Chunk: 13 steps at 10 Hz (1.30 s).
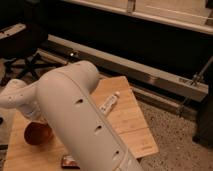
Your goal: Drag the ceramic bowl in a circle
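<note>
The ceramic bowl [37, 133] is round and reddish-brown and sits on the left part of the wooden table [131, 125]. My gripper [36, 120] comes down onto the bowl's far rim from the white wrist at the left. It is mostly hidden behind my large white arm [80, 120], which fills the middle of the view. No white cup shows.
A white tube [109, 103] lies near the table's middle. A small dark object [70, 161] lies at the front edge beside the arm. A black office chair [20, 42] stands at the back left. A metal rail [150, 75] runs behind the table. Speckled floor is to the right.
</note>
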Available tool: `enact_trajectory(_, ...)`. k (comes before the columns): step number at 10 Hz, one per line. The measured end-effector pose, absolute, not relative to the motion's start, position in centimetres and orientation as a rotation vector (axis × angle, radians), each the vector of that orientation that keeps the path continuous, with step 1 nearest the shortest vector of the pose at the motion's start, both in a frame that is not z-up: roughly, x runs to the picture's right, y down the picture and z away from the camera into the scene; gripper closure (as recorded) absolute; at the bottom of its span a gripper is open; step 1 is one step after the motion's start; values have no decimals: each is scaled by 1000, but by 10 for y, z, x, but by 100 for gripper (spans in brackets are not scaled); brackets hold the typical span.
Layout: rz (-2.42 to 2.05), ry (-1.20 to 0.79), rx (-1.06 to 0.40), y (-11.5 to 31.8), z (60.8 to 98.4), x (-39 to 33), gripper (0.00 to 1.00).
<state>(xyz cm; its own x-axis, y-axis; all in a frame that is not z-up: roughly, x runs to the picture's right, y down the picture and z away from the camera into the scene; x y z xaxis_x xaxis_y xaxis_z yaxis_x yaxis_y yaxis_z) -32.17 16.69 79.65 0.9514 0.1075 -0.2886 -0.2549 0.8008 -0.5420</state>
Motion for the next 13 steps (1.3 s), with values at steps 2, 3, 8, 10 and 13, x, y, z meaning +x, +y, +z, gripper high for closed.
enact_trajectory(2, 252, 316, -613, 176, 785, -278, 100)
enact_trajectory(3, 268, 336, -621, 188, 777, -264, 100)
enact_trajectory(8, 209, 291, -678, 253, 723, -271, 100)
enact_trajectory(10, 129, 219, -710, 278, 704, -307, 100)
enact_trajectory(13, -12, 73, -721, 295, 695, -385, 100)
